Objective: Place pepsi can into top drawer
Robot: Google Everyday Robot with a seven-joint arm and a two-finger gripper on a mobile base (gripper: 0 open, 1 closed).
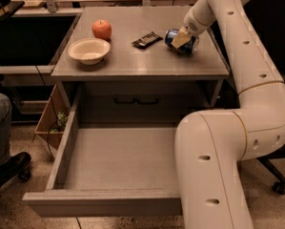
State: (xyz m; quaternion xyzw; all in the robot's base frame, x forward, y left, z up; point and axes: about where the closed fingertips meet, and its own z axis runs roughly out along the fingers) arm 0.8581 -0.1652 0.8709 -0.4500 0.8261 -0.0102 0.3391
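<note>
The pepsi can (191, 46), blue with a silver end, lies tilted on the back right of the grey table top (132, 63). My gripper (181, 38) reaches down from the white arm and sits right on the can, covering its middle. The top drawer (104, 203) is pulled wide open below the table's front edge. Its grey floor is bare, and my arm's large lower link covers its right part.
A red apple (102, 29), a white bowl (89, 50) and a dark snack bar wrapper (147, 40) are on the table, left of the can. The lower front with two dark handles (136, 99) is behind the drawer. A cardboard box (50, 123) and a person's leg (1, 142) are at the left.
</note>
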